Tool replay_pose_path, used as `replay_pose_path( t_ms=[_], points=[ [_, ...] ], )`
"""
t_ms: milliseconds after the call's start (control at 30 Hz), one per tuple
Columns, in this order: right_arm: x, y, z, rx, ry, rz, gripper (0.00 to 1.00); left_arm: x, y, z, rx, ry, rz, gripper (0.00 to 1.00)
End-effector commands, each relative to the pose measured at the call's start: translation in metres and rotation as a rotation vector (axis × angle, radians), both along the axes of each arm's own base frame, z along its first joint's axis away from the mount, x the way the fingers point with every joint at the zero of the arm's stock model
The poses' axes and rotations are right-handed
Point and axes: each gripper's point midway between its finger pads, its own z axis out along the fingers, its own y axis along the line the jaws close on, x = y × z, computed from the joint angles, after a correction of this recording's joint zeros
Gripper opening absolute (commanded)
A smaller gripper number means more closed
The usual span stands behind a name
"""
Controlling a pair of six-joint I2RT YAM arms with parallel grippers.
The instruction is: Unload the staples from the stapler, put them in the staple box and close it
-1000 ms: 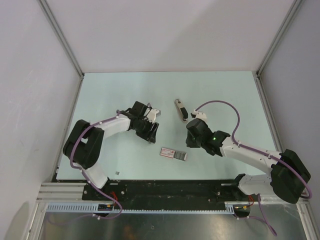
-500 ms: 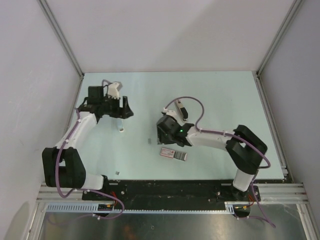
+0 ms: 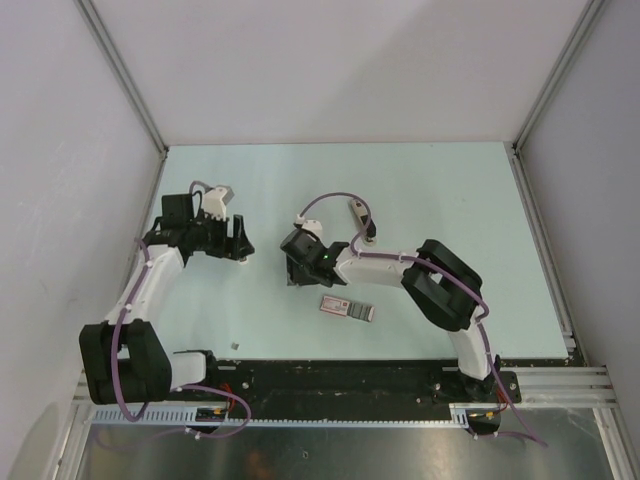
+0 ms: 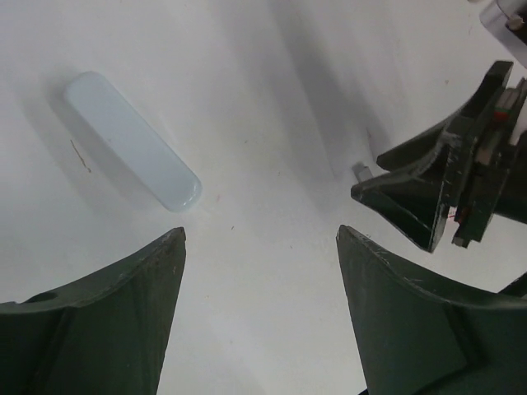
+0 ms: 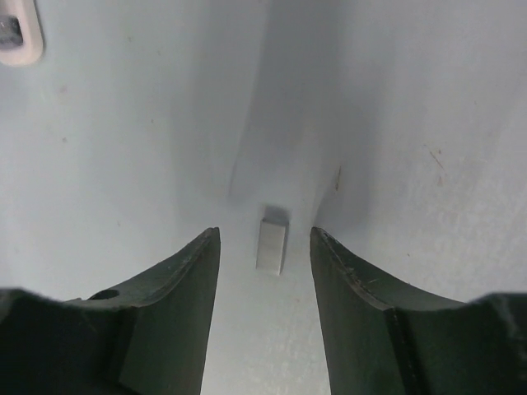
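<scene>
The stapler (image 3: 360,218), a pale rounded bar, lies on the table at the left, and neither gripper touches it. The staples (image 5: 271,242), a tiny grey strip, lie flat on the table between the open fingers of my right gripper (image 5: 264,230), untouched. In the top view my right gripper (image 3: 296,266) hangs over that spot and mostly hides the strip. My left gripper (image 3: 242,244) is open and empty at the left. Its wrist view (image 4: 259,234) shows bare table between its fingers and the staples (image 4: 360,171) by the right gripper's tips.
A red-and-white flat box (image 3: 348,308) lies in front of the right gripper. The stapler lies on the table just ahead of the left gripper. A tiny grey speck (image 3: 234,346) sits near the front edge. Walls enclose the table at left, right and back.
My right gripper has swung left from beside the dark and pale object at centre back to over the staples strip. My left gripper has swung out to the left and now sits over the pale bar.
</scene>
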Motion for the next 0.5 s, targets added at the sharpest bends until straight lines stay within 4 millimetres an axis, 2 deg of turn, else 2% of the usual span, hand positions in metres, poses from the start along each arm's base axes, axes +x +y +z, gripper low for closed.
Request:
replay_pose_path(
  t_ms=[0,200,467],
  points=[
    [0.005,0.009,-0.002,-0.027,-0.004,-0.018,0.52,-0.006,-0.001,0.007,0.024,-0.069,-0.074,0.79],
    [0.009,0.013,-0.009,-0.069,-0.011,-0.013,0.45,-0.010,0.000,0.003,0.023,-0.063,-0.079,0.78],
    [0.001,0.000,-0.015,-0.193,-0.029,-0.003,0.42,-0.009,0.001,0.002,0.018,-0.062,-0.084,0.78]
  ],
)
